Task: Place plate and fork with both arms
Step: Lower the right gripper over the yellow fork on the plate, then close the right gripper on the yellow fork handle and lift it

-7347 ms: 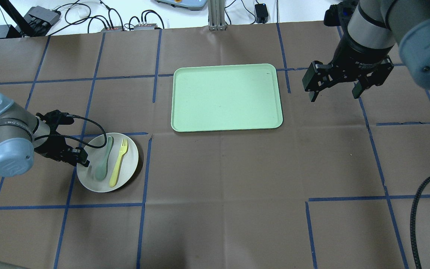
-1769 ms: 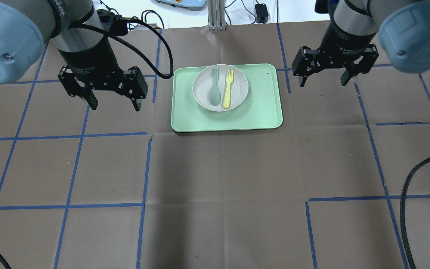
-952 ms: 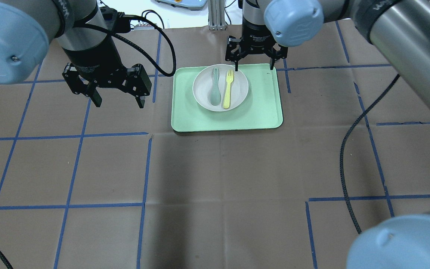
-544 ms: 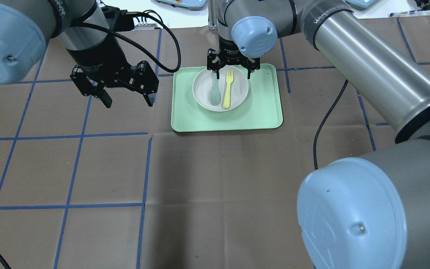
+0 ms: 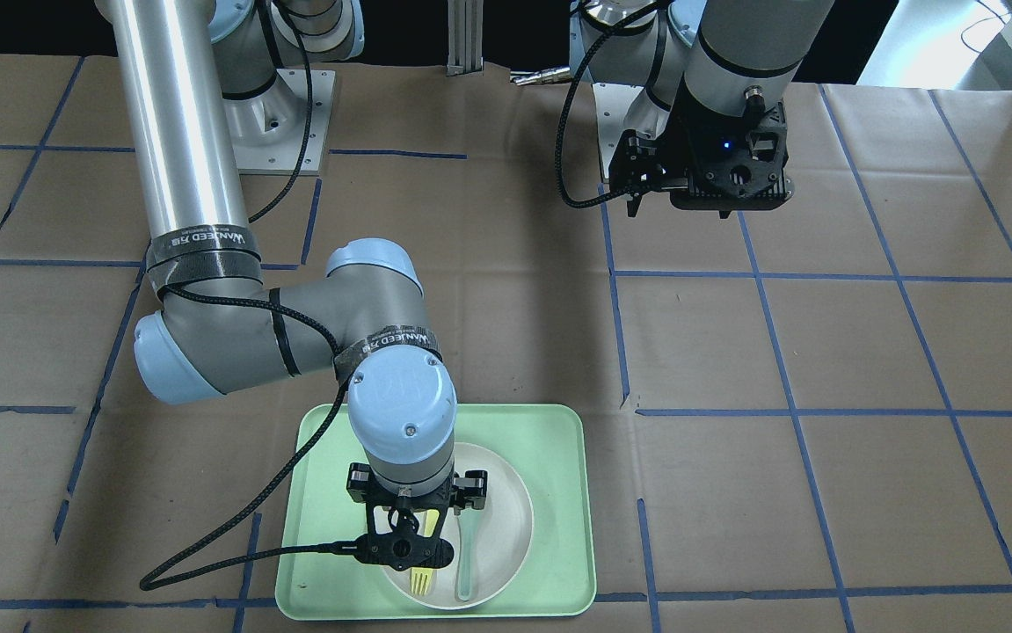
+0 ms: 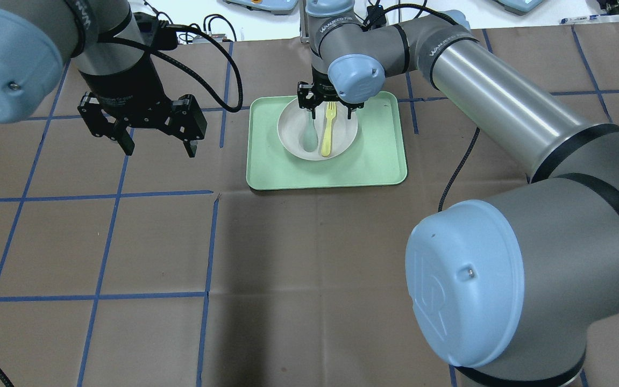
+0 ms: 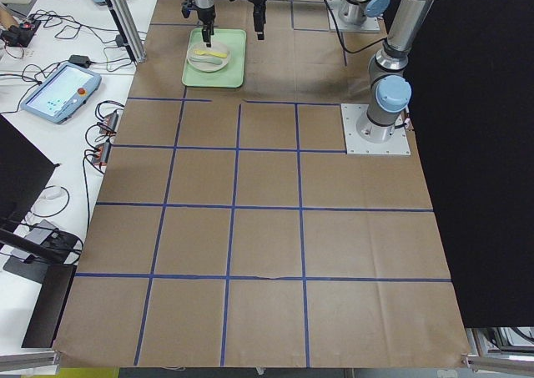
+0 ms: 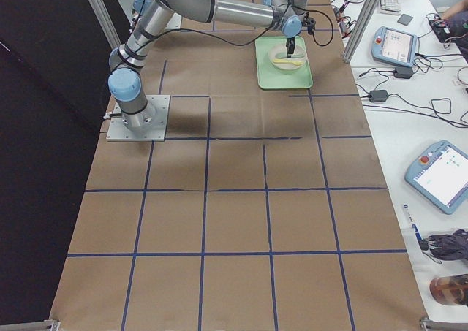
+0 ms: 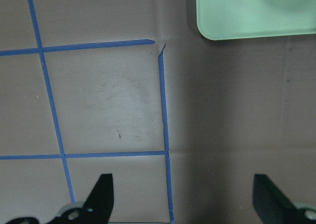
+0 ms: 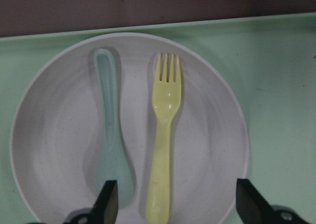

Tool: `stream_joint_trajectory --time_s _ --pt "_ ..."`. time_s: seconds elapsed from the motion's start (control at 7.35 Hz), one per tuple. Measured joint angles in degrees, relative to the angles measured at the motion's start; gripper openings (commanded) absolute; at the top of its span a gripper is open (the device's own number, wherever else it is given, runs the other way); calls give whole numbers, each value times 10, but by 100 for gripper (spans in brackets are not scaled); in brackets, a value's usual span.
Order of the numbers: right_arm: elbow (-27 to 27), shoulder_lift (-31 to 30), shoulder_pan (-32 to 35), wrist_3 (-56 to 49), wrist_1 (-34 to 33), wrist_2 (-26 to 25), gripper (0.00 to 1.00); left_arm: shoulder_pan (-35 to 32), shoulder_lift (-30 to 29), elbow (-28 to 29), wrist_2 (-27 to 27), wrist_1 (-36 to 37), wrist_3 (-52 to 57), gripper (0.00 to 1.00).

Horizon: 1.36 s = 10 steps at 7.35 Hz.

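Plate [image 10: 207,150] and fork [image 10: 164,135] lie right below my right gripper [image 10: 177,201]. The fork rests in the plate with its tines pointing away from my wrist, and a grey-green spoon [image 10: 109,135] lies beside it, parallel. My right fingers [image 10: 109,200] are spread wide with only the fork between them and pinch nothing. I cannot tell whether the tips touch the plate.

The plate sits on a mint-green tray [image 6: 374,161], toward the tray's far edge. My left gripper [image 6: 158,149] hangs over bare paper to the left of the tray, apart from it, with its fingers [image 9: 101,197] also spread and empty.

Brown paper [image 6: 314,269] covers the whole table, marked into squares by blue tape [image 6: 148,295] and creased in places. Beyond the table's far edge runs a white bench [image 7: 50,144] with cables and handheld control tablets [image 8: 439,174]. A black screen [image 7: 484,144] stands on the side where my bases are bolted.

From the operators' side my right wrist covers much of the plate and the fork's handle. My left wrist camera catches only a corner of the tray and a sliver of plate, and both wrist cameras cut my fingers off at the bottom edge. In the two end views the plate is too small for detail.
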Motion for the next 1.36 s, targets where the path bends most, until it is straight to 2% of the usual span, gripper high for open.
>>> stream_joint_trajectory --time_s 0.54,0.68,0.95,1.36 --pt "1 22 2 0 -6 2 58 22 11 -7 -33 -6 0 100" --pt "1 27 2 -1 -8 2 53 22 23 -21 -35 -5 -1 100" --pt "0 37 2 -1 -18 5 54 26 43 -45 -36 9 -1 100" --pt "-1 42 1 -1 -21 7 53 27 45 -47 -36 21 -1 100"
